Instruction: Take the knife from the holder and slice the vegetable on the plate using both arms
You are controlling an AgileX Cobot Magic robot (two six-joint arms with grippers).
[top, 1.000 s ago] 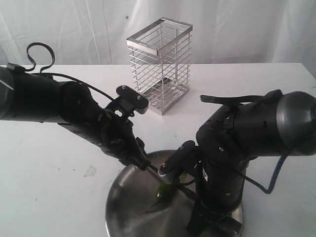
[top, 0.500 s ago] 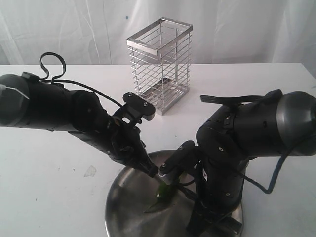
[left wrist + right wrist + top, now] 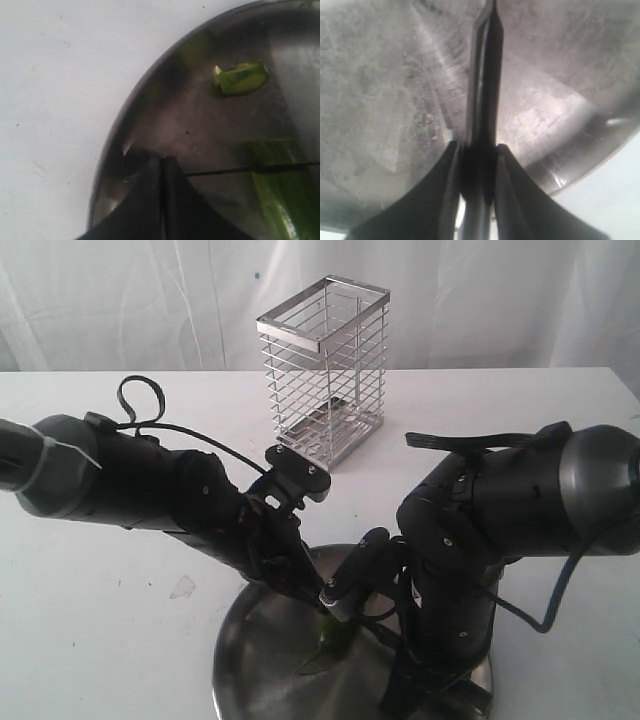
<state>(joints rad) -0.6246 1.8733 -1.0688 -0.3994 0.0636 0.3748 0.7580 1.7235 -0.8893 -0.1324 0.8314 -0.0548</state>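
Two arms meet over the plate [image 3: 255, 640] at the lower centre of the exterior view, while the holder [image 3: 325, 370] stands empty at upper centre on the white bench [image 3: 120, 640], well apart from them. From the left of the frame the left gripper [image 3: 308, 592] reaches down to the plate's near-centre; from the right, the right gripper [image 3: 438, 679] comes in with the knife [image 3: 352, 565], whose dark handle slants down to the right below the gripper. Below their meeting point lies the vegetable [image 3: 325, 640], a green chili pepper on the steel.

Seen from the left wrist, the left gripper [image 3: 162, 172] is clenched tight, its fingers pressed together, probably with something thin between them, its tip low over the plate [image 3: 150, 100]. A thin dark line runs from that tip toward the right edge of the frame across the chili [image 3: 280, 195]; I cannot tell whether it is the blade's edge. A small cut piece [image 3: 242, 79] with a pale green face lies apart at upper right.

From the right wrist, the right gripper [image 3: 477, 155] is grasping the knife [image 3: 485, 75], which runs up the middle of the frame over the plate [image 3: 380, 75].

Judging from this, fetching the knife is done and at least one slice is off; more cuts along the chili seem to be what is left
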